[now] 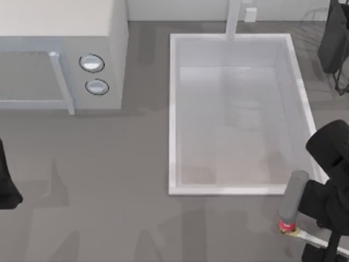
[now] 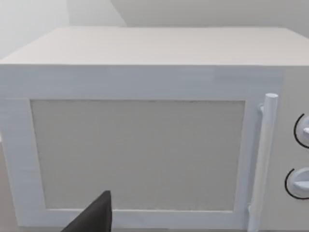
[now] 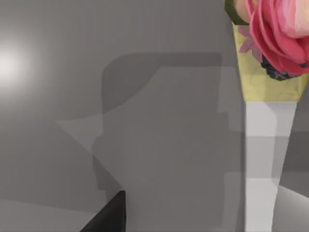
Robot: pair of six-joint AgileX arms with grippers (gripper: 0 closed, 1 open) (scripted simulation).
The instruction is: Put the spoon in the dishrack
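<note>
Spoon (image 1: 305,233) lies on bare grey counter just off the sink's (image 1: 229,190) front right corner, beside the right gripper (image 1: 327,248), whose grip I cannot tell, dishrack (image 1: 335,43) well apart

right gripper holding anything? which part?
Looks like the spoon, off the sink's near right corner. The right gripper sits at its white handle, red end pointing away. The contact itself is hidden, so the hold isn't certain.
</note>
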